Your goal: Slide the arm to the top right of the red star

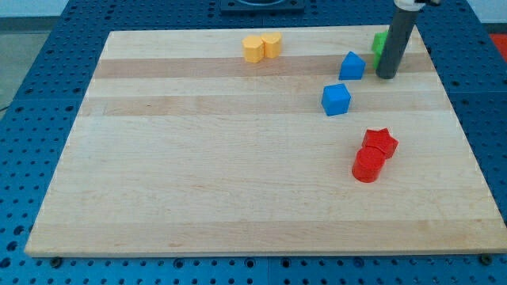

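The red star (380, 142) lies right of the board's middle, touching a red cylinder (368, 165) just below and to its left. My tip (387, 76) is up near the view's top right, well above the star and about level with it sideways. It stands just right of a blue block (352, 66) and in front of a green block (381, 43), which the rod partly hides.
A blue cube (337, 100) lies between the tip and the red star, to the left. Two yellow blocks (261, 47) touch each other at the view's top middle. The wooden board (198, 158) rests on a blue perforated table.
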